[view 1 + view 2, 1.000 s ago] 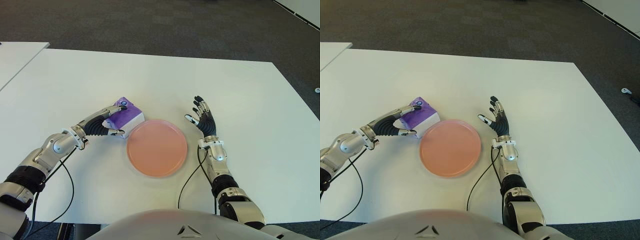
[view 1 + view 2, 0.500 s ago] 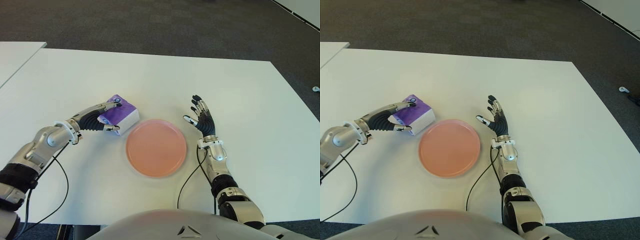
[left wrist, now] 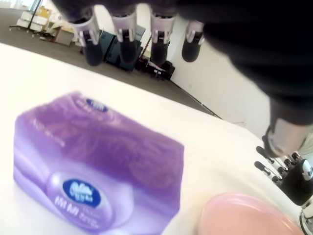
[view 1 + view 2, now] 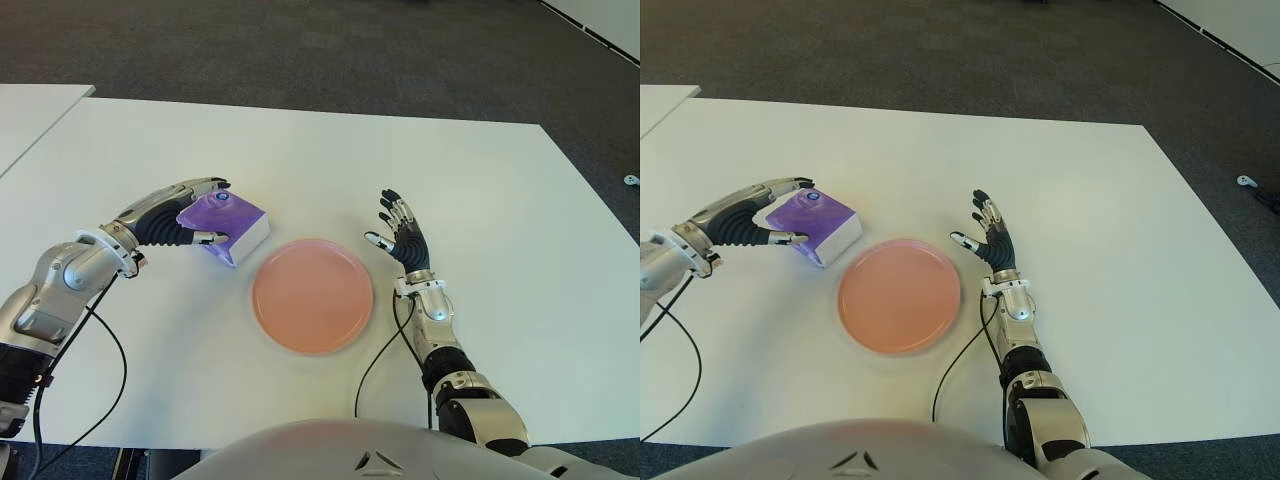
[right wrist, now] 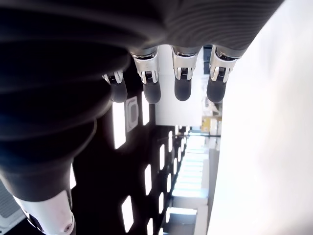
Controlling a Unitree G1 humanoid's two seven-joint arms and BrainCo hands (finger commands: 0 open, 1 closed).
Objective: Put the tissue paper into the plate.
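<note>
A purple tissue pack sits below my open left hand, just left of the pink plate on the white table. The fingers reach over the pack's top and the thumb hovers above its near side. From the left wrist view, the pack fills the space under the fingertips, with the plate's rim beside it. My right hand stands idle just right of the plate, fingers spread and holding nothing.
A second white table stands at the far left across a narrow gap. Dark carpet lies beyond the table's far edge. Black cables trail from both wrists toward my body.
My left hand has moved up, leaving the tissue pack on the table, shifted a little left. The plate and my right hand have stayed where they were.
</note>
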